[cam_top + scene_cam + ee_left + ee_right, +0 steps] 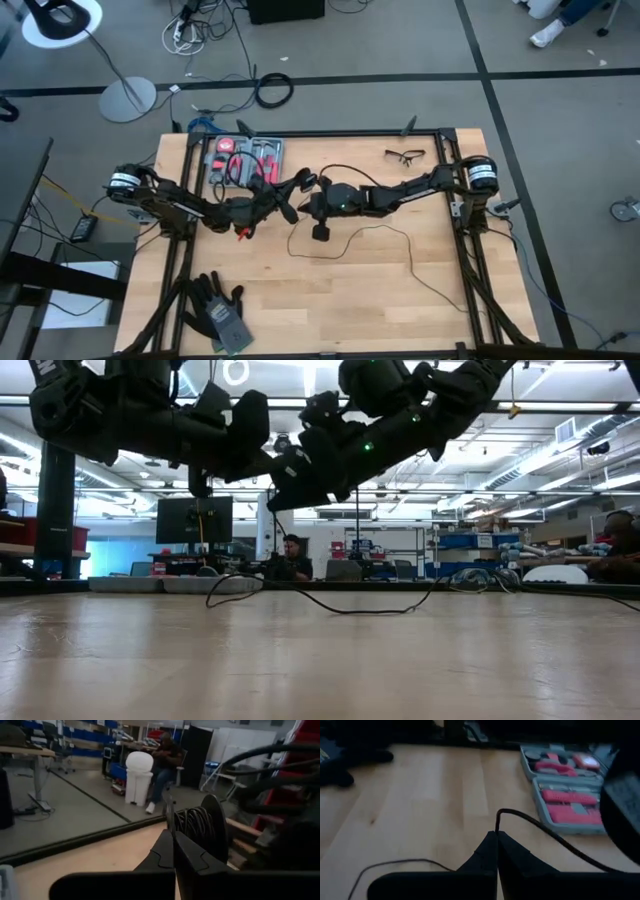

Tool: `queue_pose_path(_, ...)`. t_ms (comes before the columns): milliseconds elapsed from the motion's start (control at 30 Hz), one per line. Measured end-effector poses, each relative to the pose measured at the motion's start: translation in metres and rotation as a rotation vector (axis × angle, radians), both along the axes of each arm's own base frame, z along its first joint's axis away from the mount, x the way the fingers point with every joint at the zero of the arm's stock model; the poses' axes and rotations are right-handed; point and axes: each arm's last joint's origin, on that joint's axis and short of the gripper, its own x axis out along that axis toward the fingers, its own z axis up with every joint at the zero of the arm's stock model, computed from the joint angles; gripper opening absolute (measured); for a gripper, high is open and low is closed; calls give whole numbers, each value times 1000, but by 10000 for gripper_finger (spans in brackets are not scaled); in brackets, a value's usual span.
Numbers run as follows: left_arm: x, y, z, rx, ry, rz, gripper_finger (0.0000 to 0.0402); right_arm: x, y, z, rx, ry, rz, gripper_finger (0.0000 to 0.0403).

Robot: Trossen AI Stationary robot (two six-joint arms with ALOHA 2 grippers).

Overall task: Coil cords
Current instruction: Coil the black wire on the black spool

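The long, very thin black cord [395, 240] lay mostly loose on the pale wooden desk [330, 310], one strand wandering from the middle of the top towards the near right side, while the other part rose to where my two arms met over the centre. In the right wrist view the cord [540, 827] came up in a small bend right at the tips of my right pincer [496, 836], whose fingers were pressed together, so I judged it pinched there. My left pincer [172, 827] was likewise fully closed; a bunch of thin black turns [195, 822] sat just past its tips, but I could not tell whether it gripped them or only stood against them. I did not see the small round puck clearly. From above, the left pincer [290, 195] and right pincer [312, 200] were nearly touching, beside the open grey case of red tools [245, 160]; the black gloves [215, 305] and the dark-framed safety glasses [405, 155] lay well apart from the work. I judged I was mid-winding, with a few loops made and much slack left. The next move called for drawing in more slack with the right arm and laying another turn without dropping the loops already gathered.
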Motion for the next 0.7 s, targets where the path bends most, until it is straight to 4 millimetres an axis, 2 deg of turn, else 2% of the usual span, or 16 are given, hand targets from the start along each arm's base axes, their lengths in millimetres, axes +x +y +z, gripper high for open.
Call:
queue_pose_path(200, -1, 0, 8, -10, -92, -5, 0, 0, -5, -12, 34, 46, -50, 0)
queue_pose_path(433, -1, 5, 5, 28, -23, 68, 0, 15, 12, -28, 30, 44, 61, 0)
queue_pose_path(533, -1, 6, -1, 34, 48, 83, 0, 18, 17, -24, -9, 34, 94, 0)
queue_pose_path(700, -1, 6, -11, 28, 147, 88, 0, 13, 17, -1, -64, -2, 97, 0)
